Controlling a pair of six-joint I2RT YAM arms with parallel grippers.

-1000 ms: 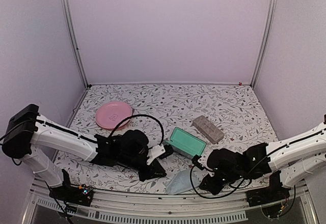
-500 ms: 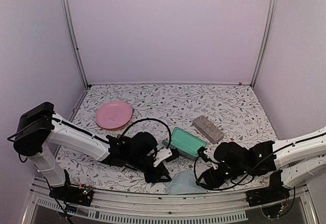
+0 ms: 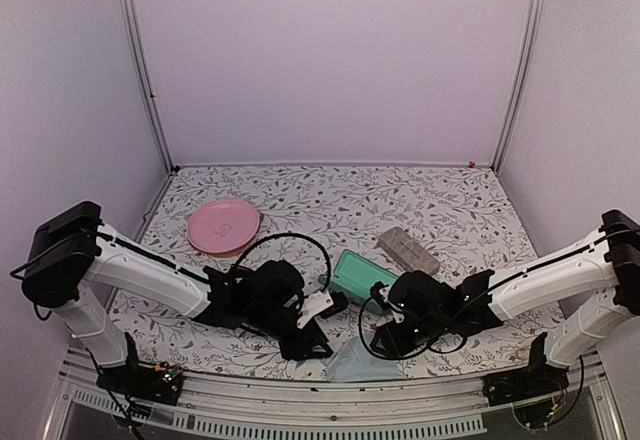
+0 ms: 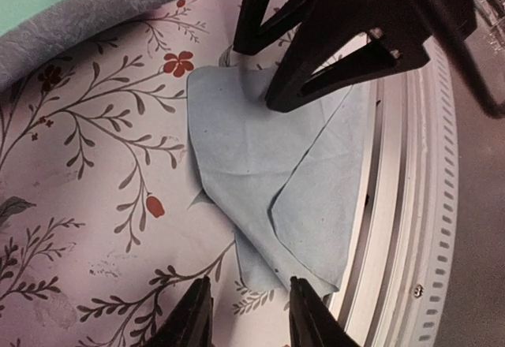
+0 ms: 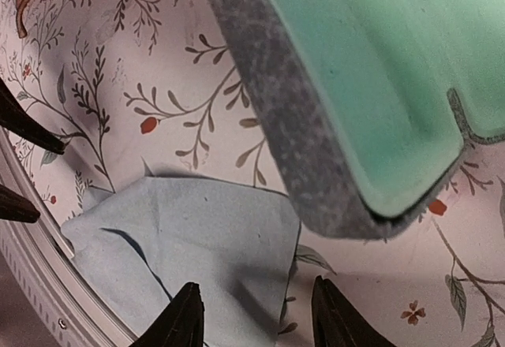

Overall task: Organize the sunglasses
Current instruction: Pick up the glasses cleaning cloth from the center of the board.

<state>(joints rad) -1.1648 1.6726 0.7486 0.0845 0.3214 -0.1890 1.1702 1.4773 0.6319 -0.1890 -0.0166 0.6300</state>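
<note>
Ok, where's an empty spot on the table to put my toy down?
The widest bare stretch of table runs along the back, behind the plate and the grey case. More lies to the right of the grey case. The front middle is crowded: left gripper, right gripper, cloth and green case bunch together.
</note>
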